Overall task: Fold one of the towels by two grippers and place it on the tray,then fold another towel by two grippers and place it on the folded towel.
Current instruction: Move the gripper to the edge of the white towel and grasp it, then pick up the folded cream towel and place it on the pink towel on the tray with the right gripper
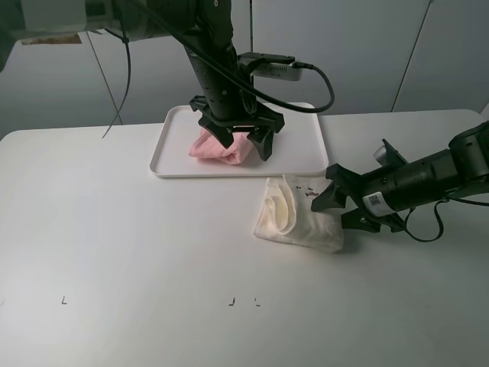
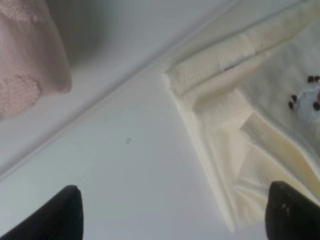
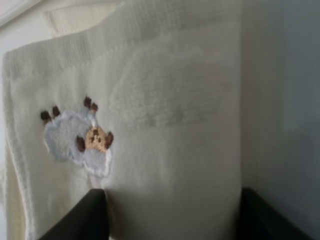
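Cream towel [image 1: 299, 214] nearest, folded into a thick bundle on the table [image 1: 122, 222], just in front of the tray [image 1: 306, 145], sheep patch up. Straddled at its right edge by the right claw [image 1: 344, 202]: jaws either side of the fold, partly closed, cloth between them in the wrist view; firm pinch or not, cannot tell. Probably gripped there to lift the bundle without undoing the fold. Pink towel [image 1: 221, 147] already bunched on the tray, likely as base for the cream one. Above it, left claw [image 1: 248, 138], spread wide, holding nothing, seemingly clear of the pink cloth. Remaining, by the look of it: carrying cream onto pink.
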Controlling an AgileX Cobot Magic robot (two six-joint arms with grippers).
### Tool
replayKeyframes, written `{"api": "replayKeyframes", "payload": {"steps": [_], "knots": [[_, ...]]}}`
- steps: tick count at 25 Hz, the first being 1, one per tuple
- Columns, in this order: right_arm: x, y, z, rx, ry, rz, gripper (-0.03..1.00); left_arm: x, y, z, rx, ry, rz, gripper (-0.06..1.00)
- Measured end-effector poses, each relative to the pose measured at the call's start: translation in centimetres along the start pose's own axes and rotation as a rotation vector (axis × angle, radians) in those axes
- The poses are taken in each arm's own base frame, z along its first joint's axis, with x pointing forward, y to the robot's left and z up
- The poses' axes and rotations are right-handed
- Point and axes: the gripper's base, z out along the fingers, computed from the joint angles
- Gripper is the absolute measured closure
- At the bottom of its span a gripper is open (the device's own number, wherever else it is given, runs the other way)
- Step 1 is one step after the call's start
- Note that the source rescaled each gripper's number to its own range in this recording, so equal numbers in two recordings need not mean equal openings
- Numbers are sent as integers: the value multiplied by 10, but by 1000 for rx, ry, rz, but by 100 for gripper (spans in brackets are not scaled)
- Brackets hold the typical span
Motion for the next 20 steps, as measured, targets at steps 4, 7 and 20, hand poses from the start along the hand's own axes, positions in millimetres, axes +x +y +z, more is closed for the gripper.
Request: {"api": "replayKeyframes", "payload": {"steps": [4,7,20], "knots": [[0,0,0,-1,1,-6,73,0,0,0,0,0,2,0],[1,2,0,-23,7,-36,93,0,0,0,0,0,2,0],[-3,17,-1,-133,35,-95,93,5,-6,0,63,22,23,0]]}}
